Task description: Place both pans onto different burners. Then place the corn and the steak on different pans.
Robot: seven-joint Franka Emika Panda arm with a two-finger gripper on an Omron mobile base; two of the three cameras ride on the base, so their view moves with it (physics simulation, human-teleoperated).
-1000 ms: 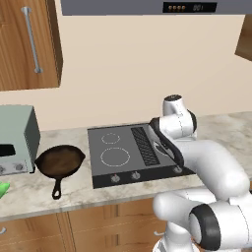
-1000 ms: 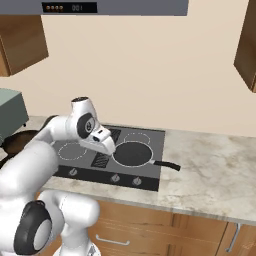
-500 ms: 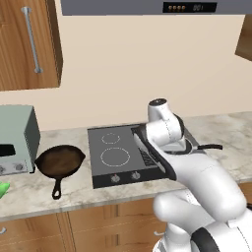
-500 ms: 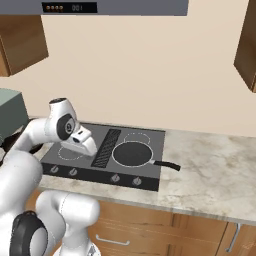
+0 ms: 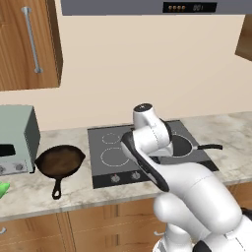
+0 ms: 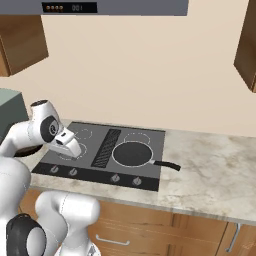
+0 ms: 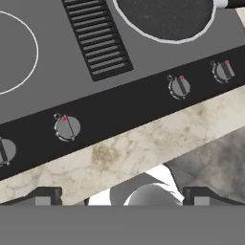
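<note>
Since earlier: arm swung left across cooktop | claw wide open, empty, over knob strip | corn on table, far left | skillet on table beside cooktop | grey pan on right burner

Beige wall behind a marble counter. Wood cabinets hang at 10 o'clock, grey hood at 12, toaster oven at 9.
</note>
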